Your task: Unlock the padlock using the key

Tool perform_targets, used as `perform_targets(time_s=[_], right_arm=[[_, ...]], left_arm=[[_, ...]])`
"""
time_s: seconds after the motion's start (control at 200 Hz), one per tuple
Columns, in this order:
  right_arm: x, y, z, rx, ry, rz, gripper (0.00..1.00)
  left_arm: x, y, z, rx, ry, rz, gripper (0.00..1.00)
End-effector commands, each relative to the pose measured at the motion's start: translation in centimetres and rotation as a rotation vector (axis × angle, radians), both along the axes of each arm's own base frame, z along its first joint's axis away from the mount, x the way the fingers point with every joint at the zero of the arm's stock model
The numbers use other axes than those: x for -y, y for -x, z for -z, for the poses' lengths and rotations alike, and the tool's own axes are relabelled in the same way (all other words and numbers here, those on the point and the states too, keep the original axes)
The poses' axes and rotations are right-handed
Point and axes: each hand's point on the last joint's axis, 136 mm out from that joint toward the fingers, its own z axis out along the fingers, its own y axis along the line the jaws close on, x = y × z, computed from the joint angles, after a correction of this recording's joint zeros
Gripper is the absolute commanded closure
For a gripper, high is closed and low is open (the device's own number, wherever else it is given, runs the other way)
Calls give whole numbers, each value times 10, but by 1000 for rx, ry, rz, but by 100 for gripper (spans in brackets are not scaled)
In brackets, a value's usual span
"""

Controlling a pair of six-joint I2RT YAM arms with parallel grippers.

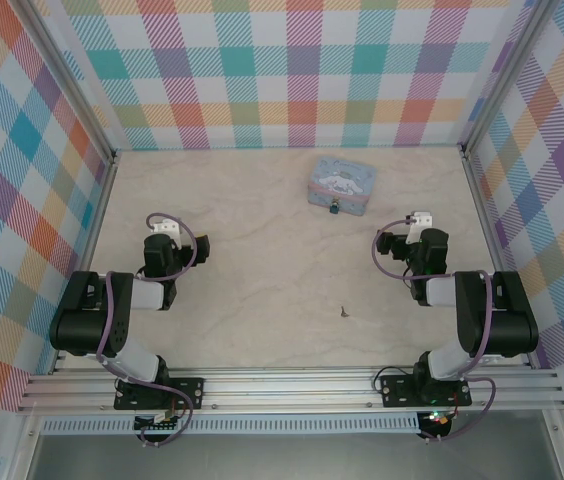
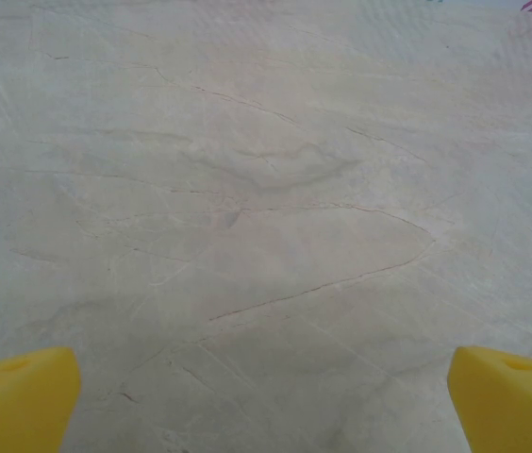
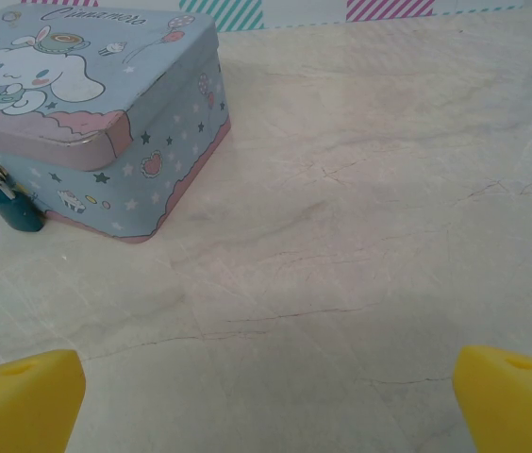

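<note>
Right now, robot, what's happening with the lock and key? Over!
Left jaws, right jaws wide open, empty. Padlock hanging on tin front. Key lying on table, nearer right arm, untouched. Nothing blocking it.

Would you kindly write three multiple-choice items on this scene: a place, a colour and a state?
1. The key lies: A in a gripper; B on the bare table, apart from the tin; C on the tin's lid.
2. The padlock is: A red; B teal; C yellow.
3. The left gripper and right gripper are: A open and empty; B shut; C holding the key.
Answers: 1 B, it lies alone on marble; 2 B, teal body at the tin's front; 3 A, jaws wide apart, nothing between.
</note>
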Motion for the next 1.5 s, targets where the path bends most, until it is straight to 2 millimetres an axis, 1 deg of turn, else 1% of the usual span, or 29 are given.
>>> perform_targets(time_s=[0.0, 0.24, 0.32, 0.435, 0.505, 0.6, 0.615, 0.63, 0.66, 0.72, 0.805, 0.905, 0.975, 1.045, 1.1, 1.155, 1.315, 1.365, 1.385, 1.405, 1.42, 1.495], right_arm=[[-1, -5, -9, 31, -6, -1, 0], [-1, -4, -8, 28, -6, -1, 0], [-2, -5, -9, 30, -7, -2, 0], [2, -3, -11, 35, -6, 20, 0], [7, -2, -19, 38, -8, 51, 0], [10, 1, -33, 10, -13, 72, 0], [10, 3, -30, -17, -16, 80, 0], [11, 4, -31, -27, -20, 83, 0], [11, 5, -36, -41, -32, 87, 0], [4, 8, -44, -68, -68, 61, 0], [-8, 14, -55, -121, -152, 28, 0], [-26, 19, -67, -201, -284, -15, 0], [-39, 16, -74, -239, -382, -52, 0], [-49, 10, -75, -270, -463, -71, 0], [-55, 0, -74, -293, -514, -85, 1], [-56, -11, -71, -313, -540, -74, 0], [-58, -45, -60, -335, -606, -48, 0], [-59, -55, -57, -337, -625, -49, 0], [-59, -59, -54, -341, -631, -48, 0], [-60, -62, -52, -346, -636, -47, 0], [-60, -64, -49, -351, -641, -44, 0], [-63, -77, -42, -361, -662, -52, 0]], left_arm=[[2, -6, -9, 27, -9, 7, 0], [2, -6, -10, 31, -8, 7, 0], [-3, -5, -13, 33, -10, -20, 0], [-7, 0, -33, 56, -9, -43, 0], [-12, 4, -47, 63, -12, -77, 0], [-14, 10, -73, 97, 11, -96, 0], [-15, 10, -76, 100, 21, -100, 0], [-15, 11, -84, 114, 32, -106, 0], [-15, 13, -90, 111, 55, -113, 0], [-13, 16, -104, 113, 116, -117, 0], [-4, 20, -117, 102, 204, -97, 0], [10, 20, -124, 60, 292, -50, 0], [20, 15, -122, 19, 337, -15, 0], [33, 5, -118, -30, 390, 26, 0], [46, -5, -116, -57, 434, 57, 0], [61, -17, -110, -92, 463, 92, 0], [121, -52, -98, -191, 488, 231, 2], [137, -64, -97, -197, 494, 264, 3], [143, -68, -95, -203, 495, 274, 3], [149, -72, -96, -200, 496, 284, 4], [154, -75, -92, -209, 496, 291, 4], [175, -90, -91, -218, 497, 329, 4]])
